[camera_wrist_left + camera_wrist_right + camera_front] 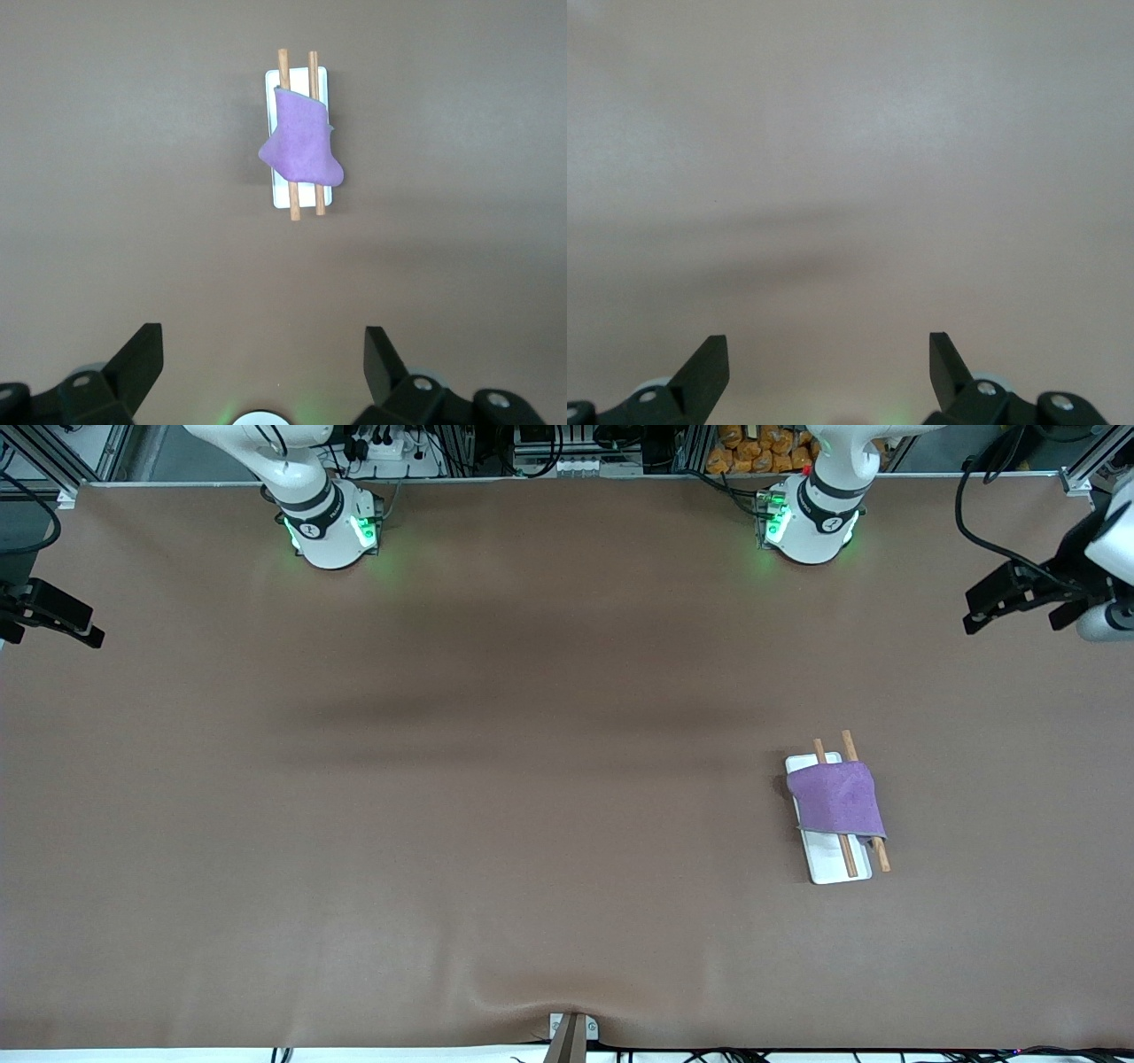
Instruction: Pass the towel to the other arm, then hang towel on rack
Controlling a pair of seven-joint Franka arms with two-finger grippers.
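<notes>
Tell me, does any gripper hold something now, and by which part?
Nothing is held. The left gripper and the right gripper are both open and empty, each at its own end of the table. The towel hangs over the rack.

White arms [310, 505], green-lit bases, black joint bands, black cables; black angular jaws with silver screws.

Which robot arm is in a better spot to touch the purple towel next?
The left one, probably. The towel is draped over the rack toward the left arm's end of the table, and the left wrist view shows it. The left gripper is open there; the right gripper, also open, waits at the right arm's end.
</notes>
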